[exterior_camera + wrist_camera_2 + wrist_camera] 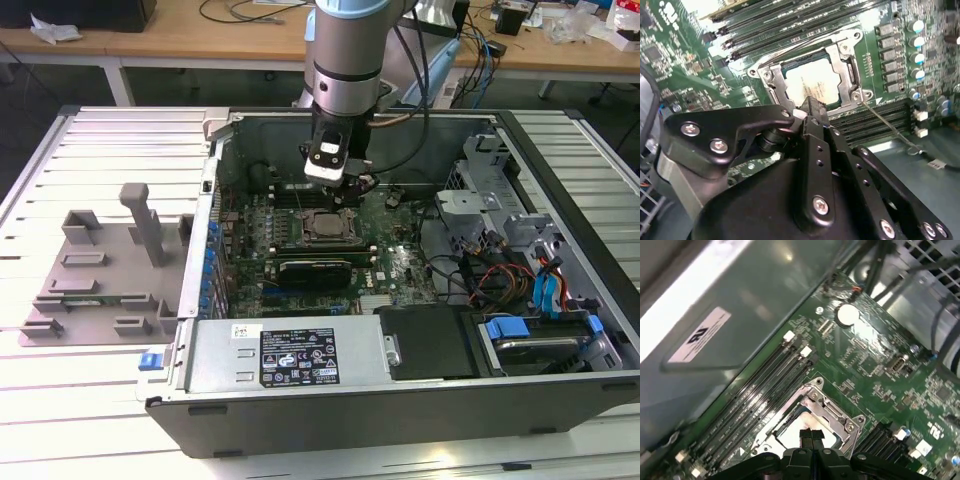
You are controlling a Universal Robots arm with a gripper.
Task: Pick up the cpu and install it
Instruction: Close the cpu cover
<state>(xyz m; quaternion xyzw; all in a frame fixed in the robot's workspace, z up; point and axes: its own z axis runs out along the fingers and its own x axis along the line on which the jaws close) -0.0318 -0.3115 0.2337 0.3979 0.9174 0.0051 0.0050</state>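
Note:
The cpu [812, 80] lies flat in the motherboard socket, its pale silvery top framed by the metal socket rim [847, 60]. In the first wrist view the cpu [790, 436] shows partly behind the fingertips. My gripper [809, 103] hangs just above the chip's near edge, with its two black fingers pressed together and nothing between them. The exterior view shows the arm reaching down into the open computer case, the gripper [340, 195] directly over the socket [322, 226].
Memory slots [755, 395] run beside the socket. A drive cage and cables [500, 240] fill the case on the exterior view's right. A grey plastic tray with upright posts [100, 270] sits outside the case on the exterior view's left.

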